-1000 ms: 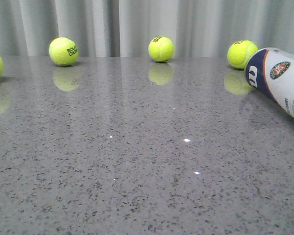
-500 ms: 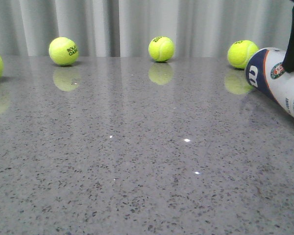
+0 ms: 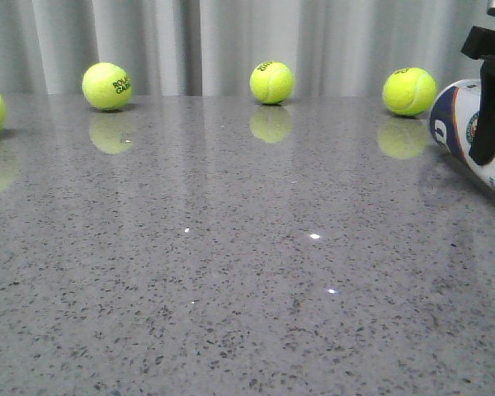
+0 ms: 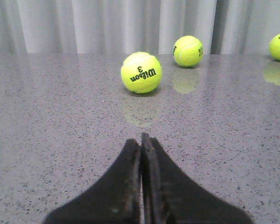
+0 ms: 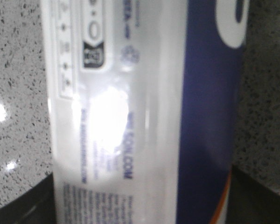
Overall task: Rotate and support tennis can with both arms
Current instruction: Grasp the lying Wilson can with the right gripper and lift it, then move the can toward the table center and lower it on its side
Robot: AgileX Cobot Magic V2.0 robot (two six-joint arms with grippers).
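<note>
Since half a second ago, your right hand (image 3: 487, 148) has come further down over the tennis can (image 3: 466, 124), and the can's far end has shifted a little to the right, away from the nearest ball. The can lies on its side at the far right of the bench (image 3: 231, 272), its navy end pointing left and away, the rest running off the right edge of view. From the right wrist camera, the can (image 5: 144, 112) fills the space between the two dark fingers (image 5: 23, 210), one on each side of it, so the hand is spread around the tube; whether the pads already press on it, you cannot tell. That straddling hold suits swinging the tube's ends round.

Your left hand (image 4: 141, 140) has its fingers pressed together with nothing between them, low over the bench at the left, facing a tennis ball (image 4: 141, 72) well apart from the can. It likely must cross over to lend support.
</note>
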